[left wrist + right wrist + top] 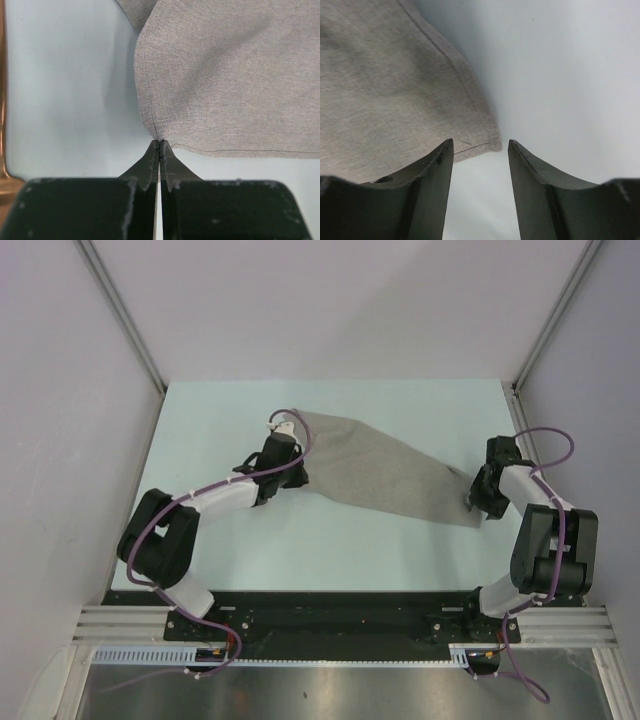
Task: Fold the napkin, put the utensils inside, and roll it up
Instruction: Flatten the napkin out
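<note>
A pale mint table (pixel 330 550) sits inside plain lilac-grey wall panels (pixel 330 300), and the napkin (pixel 380 475) lies across its middle as a long slanted band. The cloth is plain grey-beige with a fine weave and no pattern, broad at its far-left end and narrowing to a corner at its near-right end. The left gripper (pixel 297 476) is at the near side of the broad left end, and the right gripper (pixel 477 506) stands at the narrow right corner. Only the top view gives this whole outline and both arms at once. The left wrist view shows what it cannot: the left gripper (pixel 159 143) is pressed together on the napkin (pixel 230 75), the cloth gathering to a point at the fingertips and fanning away in soft creases, with a stitched hem running right from the pinch. The right wrist view shows the right gripper (pixel 480 144) spread, with the hemmed corner of the napkin (pixel 395 100) lying flat just ahead of the gap and partly behind the left-hand finger (pixel 425 175), not clamped. Bare table lies beyond the napkin towards the back wall, and also nearer than it, towards the black base rail (pixel 330 615). To the right of the napkin's narrow corner the table's edge is close.
</note>
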`<state>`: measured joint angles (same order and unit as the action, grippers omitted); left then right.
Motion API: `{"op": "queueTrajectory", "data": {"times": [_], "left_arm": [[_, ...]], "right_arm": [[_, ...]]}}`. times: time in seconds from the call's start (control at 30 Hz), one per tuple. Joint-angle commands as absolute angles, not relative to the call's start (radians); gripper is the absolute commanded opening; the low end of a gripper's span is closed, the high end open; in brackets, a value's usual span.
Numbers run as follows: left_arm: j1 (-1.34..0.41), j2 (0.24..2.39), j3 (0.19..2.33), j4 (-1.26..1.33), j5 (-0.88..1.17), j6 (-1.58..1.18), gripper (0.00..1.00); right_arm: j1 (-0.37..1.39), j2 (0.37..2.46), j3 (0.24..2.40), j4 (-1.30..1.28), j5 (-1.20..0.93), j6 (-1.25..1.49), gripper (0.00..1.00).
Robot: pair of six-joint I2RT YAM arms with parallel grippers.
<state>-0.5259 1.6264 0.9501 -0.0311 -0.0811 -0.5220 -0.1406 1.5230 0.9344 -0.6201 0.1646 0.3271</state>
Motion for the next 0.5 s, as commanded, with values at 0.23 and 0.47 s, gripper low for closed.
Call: {"op": "queueTrajectory", "data": {"times": [0.23,0.47], "left_arm": [[-0.514,1.568,0.934,0.049,-0.031,-0.531,0.0],[-0.512,1.557,0.93,0.041,-0.046,-0.525,0.0]], "right_arm": [[-0.173,1.486,0.856,-0.629,0.144,0.377,0.43],[-0.206,1.528,0.841,-0.565,0.114,0.365,0.37]]}}
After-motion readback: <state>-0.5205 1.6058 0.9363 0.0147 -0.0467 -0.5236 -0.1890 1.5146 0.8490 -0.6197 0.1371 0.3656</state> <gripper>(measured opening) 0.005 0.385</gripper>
